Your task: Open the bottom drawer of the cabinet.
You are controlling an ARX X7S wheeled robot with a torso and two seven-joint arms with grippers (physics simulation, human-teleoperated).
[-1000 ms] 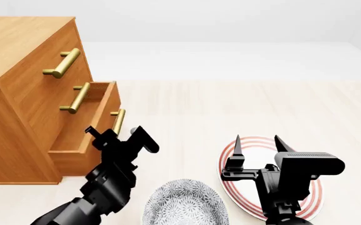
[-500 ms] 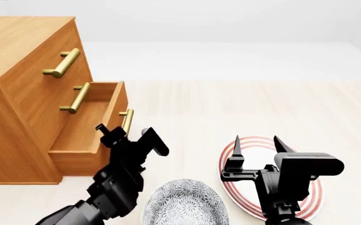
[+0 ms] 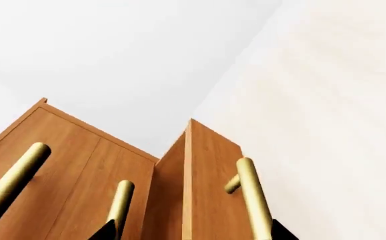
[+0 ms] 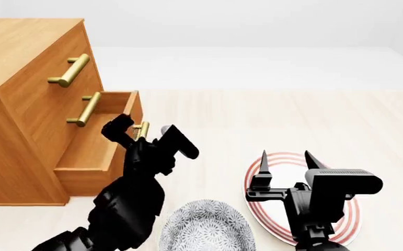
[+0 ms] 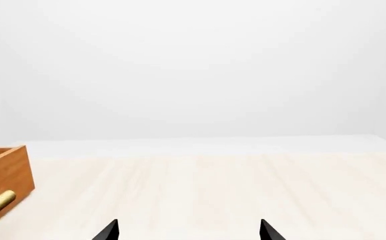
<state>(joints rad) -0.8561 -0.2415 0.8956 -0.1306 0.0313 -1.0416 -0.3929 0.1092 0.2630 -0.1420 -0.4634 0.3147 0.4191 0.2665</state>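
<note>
The cabinet (image 4: 20, 57) stands at the left of the head view. Its bottom drawer (image 4: 93, 141) is pulled partly out, with its inside showing. My left gripper (image 4: 147, 137) is open at the drawer's front, one finger on each side of the brass handle (image 4: 141, 130). In the left wrist view the drawer front (image 3: 210, 190) and its handle (image 3: 253, 200) lie between my left gripper's (image 3: 192, 232) fingertips, the handle close to one tip. My right gripper (image 4: 286, 159) is open and empty above the plate. The right wrist view shows my right gripper (image 5: 188, 232) and a drawer corner (image 5: 2, 170).
The top handle (image 4: 69, 70) and middle handle (image 4: 82, 109) sit on the shut drawers above. A red-ringed plate (image 4: 257, 209) lies under my right gripper. A patterned grey bowl (image 4: 205, 227) sits near the front edge between the arms. The light wooden table (image 4: 292, 115) stretches right.
The bottom drawer slid further out between the first two frames, then stayed. My left gripper has since risen along the drawer front, still open. The right arm has not moved.
</note>
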